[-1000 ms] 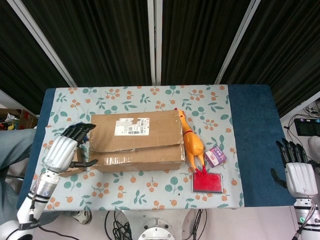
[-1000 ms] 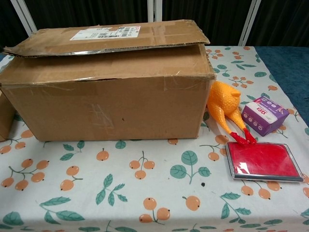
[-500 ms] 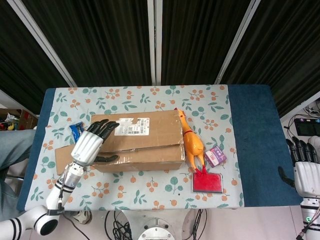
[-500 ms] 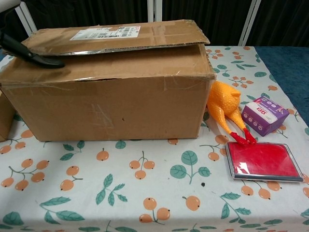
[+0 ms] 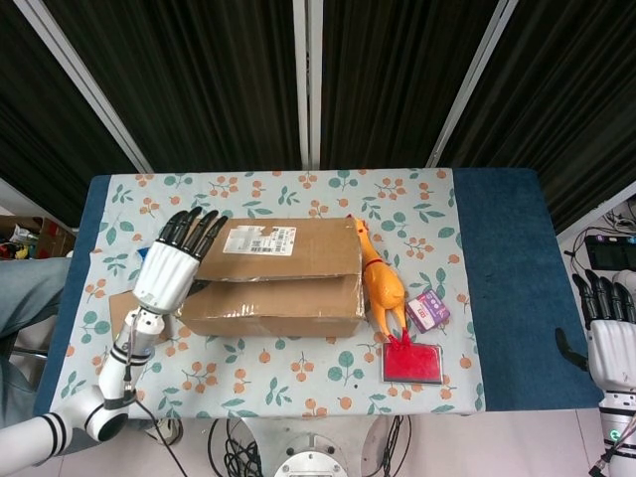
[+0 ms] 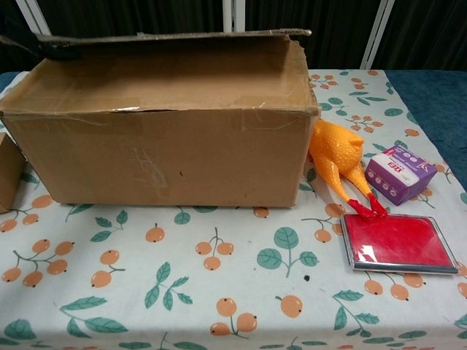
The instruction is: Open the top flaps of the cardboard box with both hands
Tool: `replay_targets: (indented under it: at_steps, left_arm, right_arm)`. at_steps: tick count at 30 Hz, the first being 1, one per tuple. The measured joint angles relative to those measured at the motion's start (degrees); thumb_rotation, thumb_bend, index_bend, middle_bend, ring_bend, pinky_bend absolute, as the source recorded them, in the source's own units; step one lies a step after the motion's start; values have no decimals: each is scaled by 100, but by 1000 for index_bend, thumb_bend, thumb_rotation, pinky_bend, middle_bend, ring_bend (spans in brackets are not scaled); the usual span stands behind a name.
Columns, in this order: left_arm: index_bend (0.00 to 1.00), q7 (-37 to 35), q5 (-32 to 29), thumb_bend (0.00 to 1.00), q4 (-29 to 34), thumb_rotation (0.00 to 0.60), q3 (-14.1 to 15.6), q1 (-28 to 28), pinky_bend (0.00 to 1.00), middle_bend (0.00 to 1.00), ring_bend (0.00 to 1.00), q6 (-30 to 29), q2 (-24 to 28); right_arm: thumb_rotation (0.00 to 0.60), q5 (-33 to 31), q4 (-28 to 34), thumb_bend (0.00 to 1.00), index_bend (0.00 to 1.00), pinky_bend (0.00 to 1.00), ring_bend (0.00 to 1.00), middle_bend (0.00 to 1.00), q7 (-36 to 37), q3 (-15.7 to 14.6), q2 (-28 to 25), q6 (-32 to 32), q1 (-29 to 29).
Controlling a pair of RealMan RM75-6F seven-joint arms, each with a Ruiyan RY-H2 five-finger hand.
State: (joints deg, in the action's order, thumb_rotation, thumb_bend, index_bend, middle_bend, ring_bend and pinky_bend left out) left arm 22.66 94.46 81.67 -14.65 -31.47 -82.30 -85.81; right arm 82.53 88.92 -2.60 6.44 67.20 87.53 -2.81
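The brown cardboard box (image 5: 273, 298) (image 6: 164, 149) lies lengthwise mid-table. Its far top flap (image 5: 288, 248), the one with the white label, is raised to about level; in the chest view it shows edge-on (image 6: 175, 34). The near flap (image 6: 160, 76) still lies down over the top. My left hand (image 5: 171, 266) is at the box's left end with its fingers straight and spread beside the flap. Its dark thumb (image 6: 49, 47) reaches under the flap's left edge. My right hand (image 5: 608, 343) hangs off the table's right side, fingers apart, holding nothing.
An orange rubber chicken (image 5: 383, 283) (image 6: 337, 157) lies against the box's right end. A small purple carton (image 5: 428, 310) (image 6: 400, 173) and a flat red case (image 5: 412, 364) (image 6: 398, 243) sit to its right. A loose cardboard piece (image 5: 117, 310) (image 6: 9, 171) lies left of the box.
My left hand came from left of the box to the flap's left edge and rose, thumb under it, lifting the far flap to about level. My right hand barely moved.
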Motion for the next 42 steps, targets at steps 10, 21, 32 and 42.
replay_targets:
  at_steps: [10,21,32,42]
  left_arm:
    - [87,-36,-51,52,-887,600,-539,-502,214,111,132,-192,-205]
    - [62,-743,-757,51,-2809,600,-1080,-1489,213,72,126,425,-684]
    - [70,-1349,-1404,130,-2627,600,-1037,-1382,214,84,126,775,-504]
    - [144,-2724,-1771,1,-232,451,-270,34,216,135,127,1495,1690]
  right_arm:
    - [600,18,16,278,0,0,0,0,74,-18,-6,-61,-19]
    - [600,-6,111,277,0,0,0,0,167,-1,-107,-53,1]
    - [600,462,160,212,0,0,0,0,376,49,-181,91,-130]
    - [600,1218,1120,440,0,0,0,3,354,314,-761,-270,-922]
